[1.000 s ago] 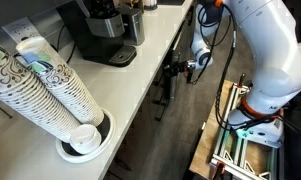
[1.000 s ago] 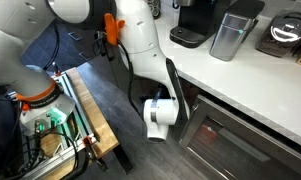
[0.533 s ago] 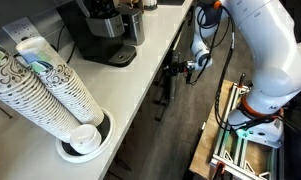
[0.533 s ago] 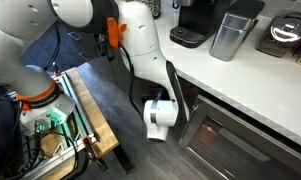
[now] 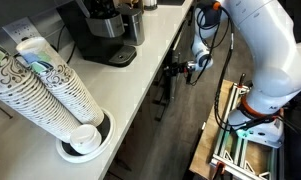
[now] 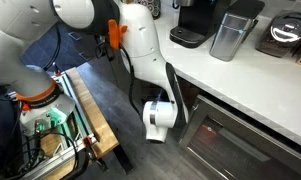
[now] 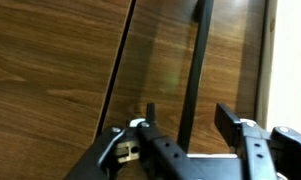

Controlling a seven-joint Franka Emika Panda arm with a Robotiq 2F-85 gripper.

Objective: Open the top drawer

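Here, the jaws stood wide open in the wrist view, their fingers (image 7: 233, 125) on either side of the dark bar handle (image 7: 197, 60) of the top drawer (image 7: 155, 60), clamping nothing. The drawer sat just under the table (image 5: 150, 60) edge.

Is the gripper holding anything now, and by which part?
Nothing is held: the gripper is open, and the dark bar handle stands between its jaws, apparently untouched.

White worktop (image 5: 142, 78): black coffee machine (image 5: 98, 30) at one end, leaning paper cup stacks (image 5: 50, 90) at the other, steel canister (image 6: 230, 33) beside the machine.
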